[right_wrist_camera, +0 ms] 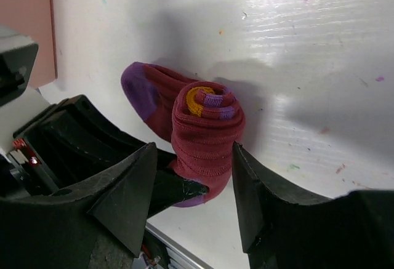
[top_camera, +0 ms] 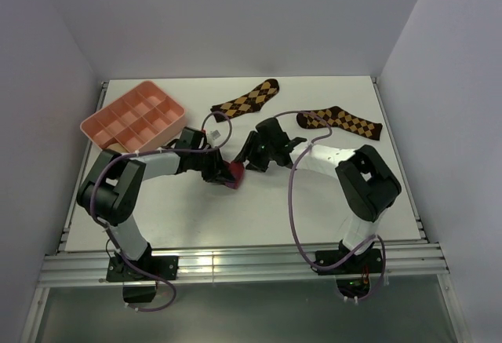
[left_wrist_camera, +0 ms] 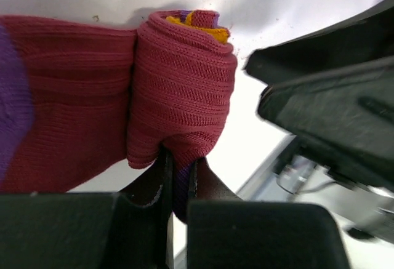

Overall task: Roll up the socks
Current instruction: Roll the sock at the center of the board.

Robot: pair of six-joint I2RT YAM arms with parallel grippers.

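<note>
**Left gripper** (left_wrist_camera: 178,167) is pinched narrow on the lower edge of the rolled crimson knit sock with purple toe and orange cuff (left_wrist_camera: 181,78), near the middle of the white table (right_wrist_camera: 308,66), between the 2 arms. **Right gripper** (right_wrist_camera: 196,158) is spread wide, straddling the roll. Risk: only 1 pinch secures the roll, so releasing it, or a nudge from the right gripper, could let the roll spring loose.

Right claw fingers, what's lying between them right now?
The rolled crimson sock sits inside the open right claw, seen in the right wrist view; the left claw pinches its lower edge.
</note>
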